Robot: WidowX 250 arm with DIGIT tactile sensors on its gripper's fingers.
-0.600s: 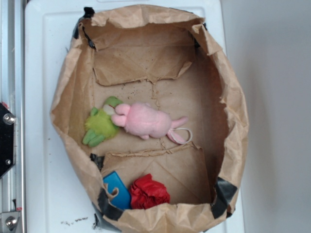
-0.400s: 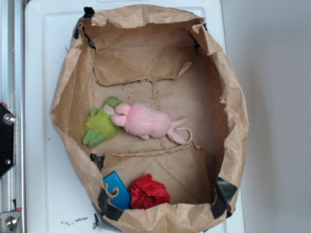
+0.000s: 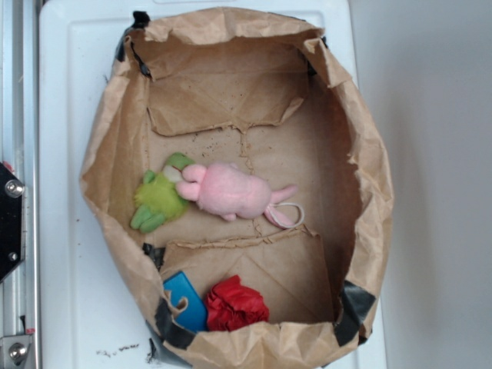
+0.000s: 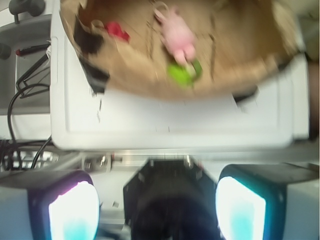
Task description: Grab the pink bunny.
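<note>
White moulded plastic forms the tabletop, and on it sits a wide, crumpled brown paper bag with its mouth rolled open and patches of black tape at its rim. Seen from the exterior camera overhead, the soft light-pink plush bunny lies on its side on the floor of the bag, near the middle. A pale cord loop trails from the bunny's end nearest the bag's right wall. A lime-green plush frog lies touching the bunny's other end, between the bunny and the bag's left wall. Near the bag's bottom rim, well apart from the bunny, rest a red ruffled fabric ball and, just beside it, a flat blue plastic piece. No arm shows inside the bag in this view.

From the wrist camera the picture is blurred. The bag fills the upper part, with the bunny inside it, the green frog touching it on the side nearest the camera, and the red ball off toward one end of the bag. The gripper hangs outside the bag, beyond the edge of the white tabletop, its two fingers spread wide apart with nothing between them.
</note>
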